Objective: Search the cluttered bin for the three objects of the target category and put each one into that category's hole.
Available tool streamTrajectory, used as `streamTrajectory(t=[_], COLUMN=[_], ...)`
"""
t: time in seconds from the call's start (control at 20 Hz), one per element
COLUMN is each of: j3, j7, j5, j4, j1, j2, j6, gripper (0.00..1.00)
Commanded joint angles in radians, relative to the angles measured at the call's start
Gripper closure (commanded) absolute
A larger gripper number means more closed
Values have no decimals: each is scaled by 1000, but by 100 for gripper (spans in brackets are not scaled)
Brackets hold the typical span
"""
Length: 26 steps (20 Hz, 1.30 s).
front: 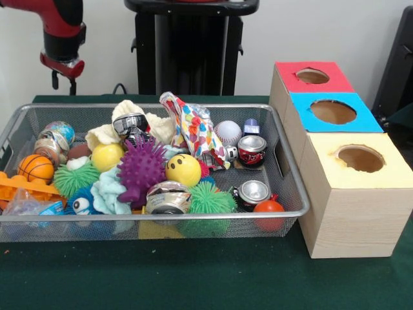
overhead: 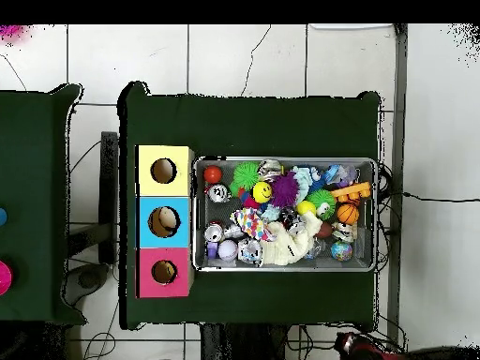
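The silver wire-mesh bin (front: 193, 215) stands on the green table, full of toys; it also shows in the overhead view (overhead: 281, 160). A cream-tan plush (front: 102, 135) lies at the bin's back, partly under a can and other toys, and shows in the overhead view (overhead: 283, 247). I see no brown teddy and no striped tiger; they are hidden in the clutter. The red-topped hole (front: 312, 76) is on the farthest box (overhead: 164, 272). My gripper (front: 64, 82) hangs high behind the bin's far left corner, apart from everything. Only the arm's red end (overhead: 361, 345) shows in the overhead view.
Blue-topped (front: 333, 112) and yellow-topped (front: 361, 158) holes sit nearer on the box row. The bin holds a purple spiky ball (front: 141, 169), a yellow smiley ball (front: 183, 169), cans (front: 251, 150), a basketball (front: 35, 168), a baseball (front: 227, 132) and a dotted cloth (front: 197, 132).
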Motion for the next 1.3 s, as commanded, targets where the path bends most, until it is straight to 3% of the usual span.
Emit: streamTrajectory(t=[0.05, 0.7, 1.3], j3=[275, 350, 429], j7=[-128, -132, -183], j5=[19, 88, 181], j4=[37, 94, 168], j1=[-42, -44, -84], j2=[-137, -240, -381], j6=[133, 297, 442], gripper=[0, 0, 0])
